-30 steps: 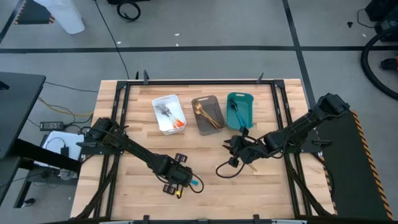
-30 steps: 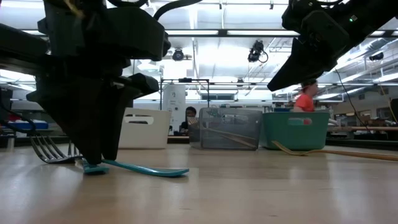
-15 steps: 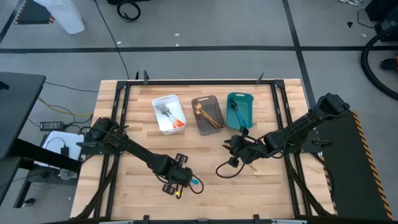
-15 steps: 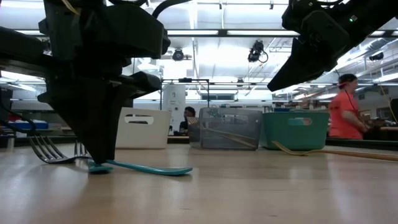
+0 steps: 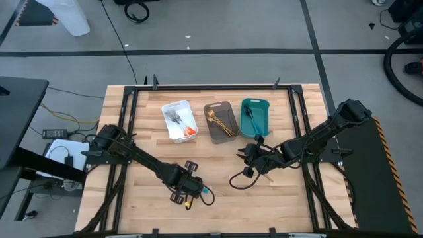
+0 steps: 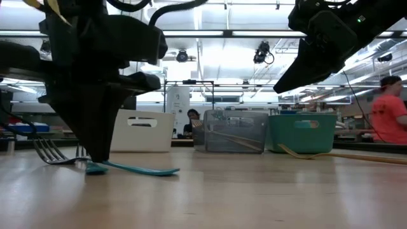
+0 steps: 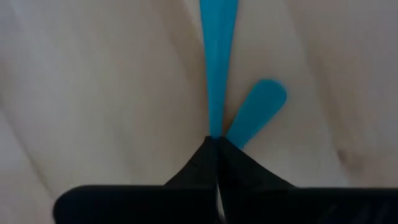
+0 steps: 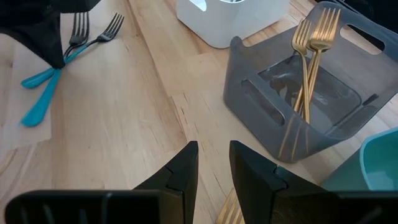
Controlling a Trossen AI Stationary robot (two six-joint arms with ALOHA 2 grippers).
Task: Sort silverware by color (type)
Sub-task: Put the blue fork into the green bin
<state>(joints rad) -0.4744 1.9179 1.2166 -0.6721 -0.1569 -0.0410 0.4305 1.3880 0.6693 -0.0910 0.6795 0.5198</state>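
Two teal-handled forks [image 8: 48,78] lie crossed on the table near its front, tines [image 6: 48,152] toward the left. My left gripper [image 5: 187,193] points down at the spot where they cross and is shut there [image 7: 217,142]. My right gripper [image 8: 212,163] hangs open above the table near the grey bin [image 5: 220,121], holding nothing. A gold piece [image 6: 318,154] lies on the table below it. The white bin [image 5: 179,121] holds orange-handled pieces, the grey bin gold ones, the teal bin [image 5: 256,118] teal-handled ones. My left gripper pinches a teal-handled fork between its two fingertips, at the inner end of the handle [image 7: 217,127] where it meets the metal neck. The fingers come from above, pointing down, across the fork. The fork lies on the table [image 6: 137,168]. Whether the second fork's handle [image 7: 258,109] is caught too, I cannot tell.
The three bins stand in a row at the table's far middle. A black cable loop [image 5: 239,178] hangs in the air at my right gripper. People move in the room behind the table [image 6: 388,114]. Bare wood lies between the two grippers.
My left gripper has shut on the crossed forks and tipped a little more upright, staying in place. The teal handle on the table has slid slightly toward the gripper. My right gripper has kept still. A person has walked across the room behind.
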